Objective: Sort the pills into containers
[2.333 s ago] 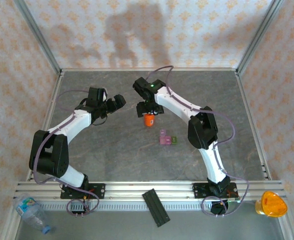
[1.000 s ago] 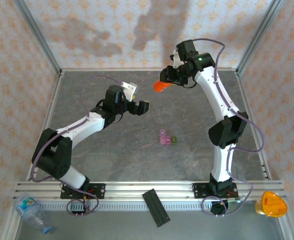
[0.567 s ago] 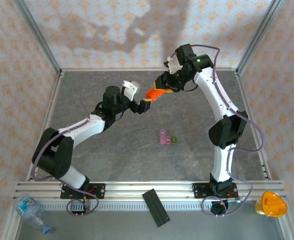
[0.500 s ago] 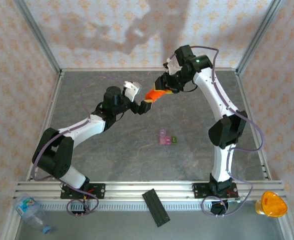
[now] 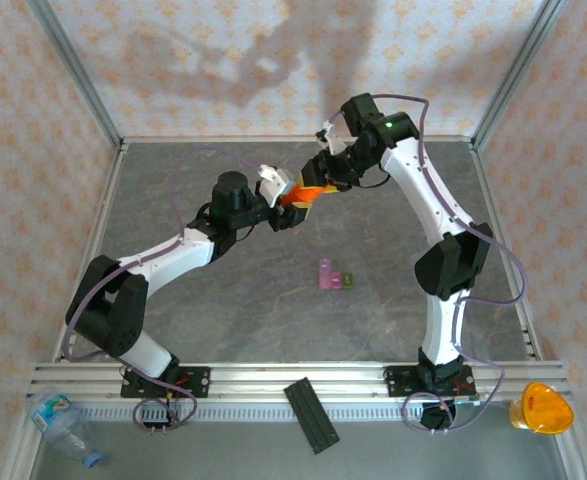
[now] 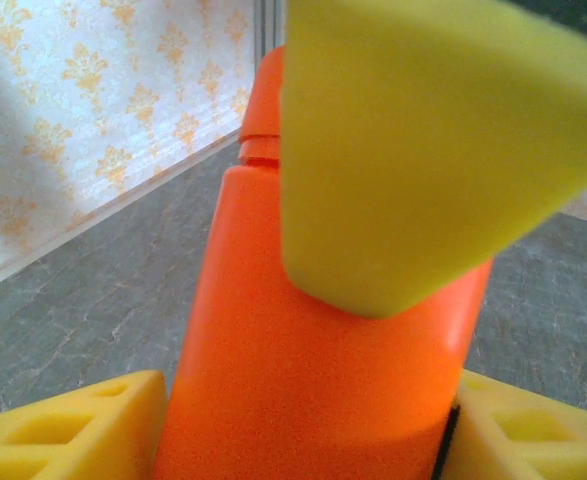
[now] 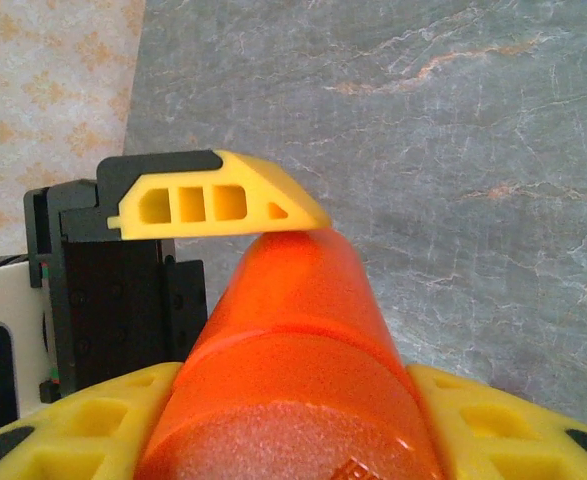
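Currently the left gripper (image 5: 285,198) is closing around one end of the orange bottle (image 5: 304,192), whose long axis is running toward the right gripper (image 5: 321,178), gripping the other; the containers (image 5: 331,277) are lying well apart, toward the arm bases.

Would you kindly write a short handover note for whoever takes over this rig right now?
Right end effector: shut on the orange bottle, held up above the table.
Left end effector: fingers on either side of the bottle's other end; a firm grip is not clear.
Containers: the joined pink and green boxes sit on the table, apart from both arms.
Done: the bottle is up between both arms; nothing sorted that I can tell.
Left: probably open the bottle, then sort the pills into the containers.
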